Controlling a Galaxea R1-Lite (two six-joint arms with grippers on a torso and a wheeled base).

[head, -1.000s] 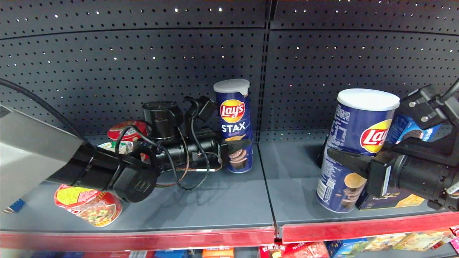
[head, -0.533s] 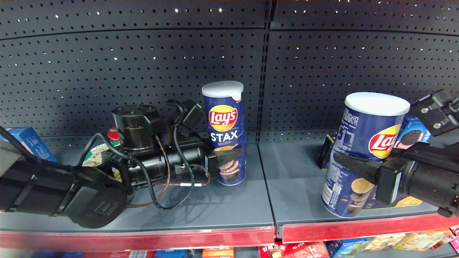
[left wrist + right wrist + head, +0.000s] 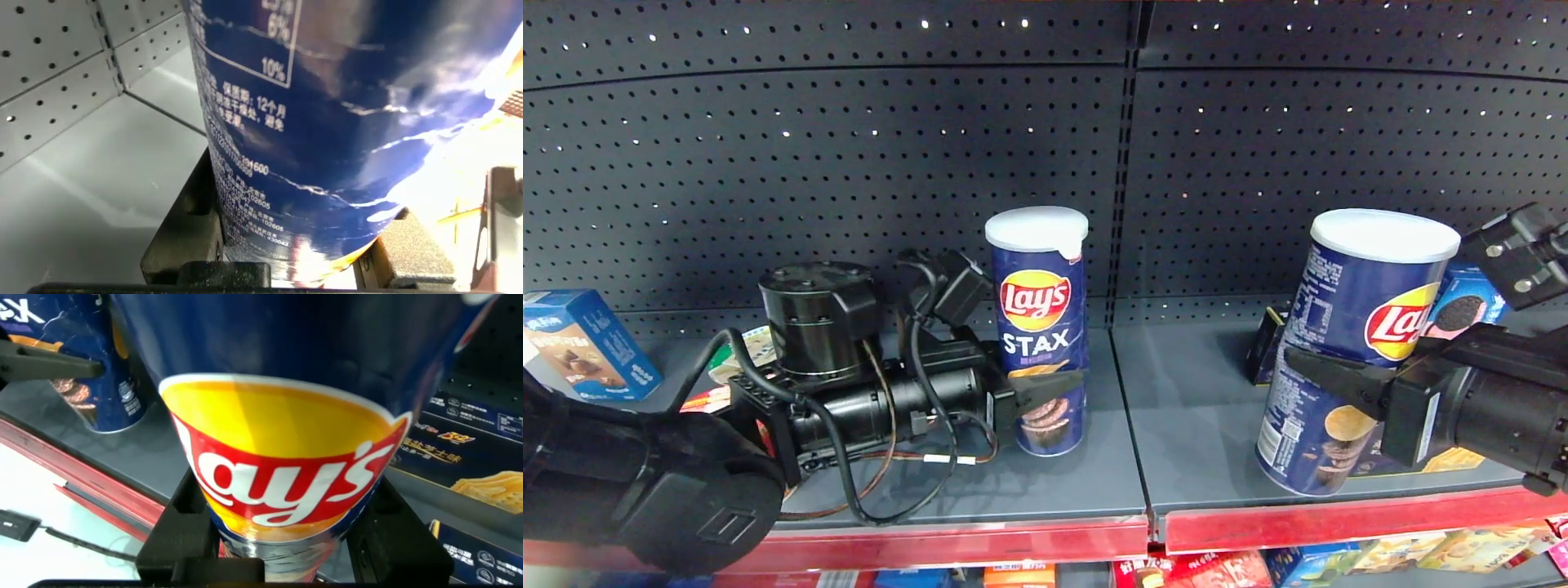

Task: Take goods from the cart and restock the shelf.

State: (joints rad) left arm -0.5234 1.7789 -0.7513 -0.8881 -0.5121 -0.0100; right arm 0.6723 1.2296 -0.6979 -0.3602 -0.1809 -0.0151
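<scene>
The tall blue cardboard chip can with the white plastic lid [image 3: 1039,327] stands upright in the left bay of the grey metal shelf with the red front strip [image 3: 1013,490]. My left tool [image 3: 1045,396] is clamped on the can's lower half, with one finger across the front of the label. I grip low, I think, so the can stays plumb as its base meets the deck. I cannot tell whether it bears its own weight there.

A second blue chip can [image 3: 1347,351] sits in my right tool [image 3: 1327,384], which is closed about its middle. This can leans a little, its base near the red lip of the right bay. I judge it is held near the front because boxes crowd that bay: a blue biscuit box [image 3: 1462,304] behind it and a dark flat box [image 3: 1437,461] beside its foot. Another blue box [image 3: 584,347] stands at the far left, near the perforated back panel [image 3: 849,163].
</scene>
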